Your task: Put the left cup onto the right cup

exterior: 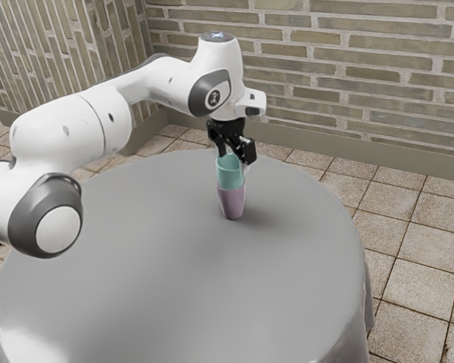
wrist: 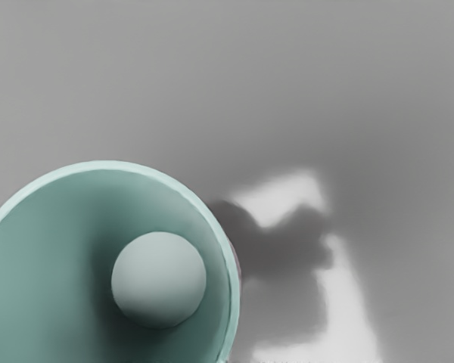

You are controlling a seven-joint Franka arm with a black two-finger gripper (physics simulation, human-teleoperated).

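Observation:
A teal cup (exterior: pixel 229 174) sits nested upright in a pink cup (exterior: pixel 233 203), which stands on the round grey table (exterior: pixel 174 287) toward its far side. My black gripper (exterior: pixel 233 155) hangs right over the teal cup's rim, its fingers spread wide apart, open. One finger (exterior: pixel 247 151) is by the rim's side toward the exterior view's right. In the wrist view I look down into the teal cup (wrist: pixel 76 257) and see its round bottom, with the hand's shadow on the table (wrist: pixel 212 91) beside it.
The table drops off at its curved edge toward the exterior view's right. Beyond it lie a tiled floor (exterior: pixel 416 227) and a brick wall (exterior: pixel 348 68). My white arm (exterior: pixel 98 128) reaches in from the exterior view's left.

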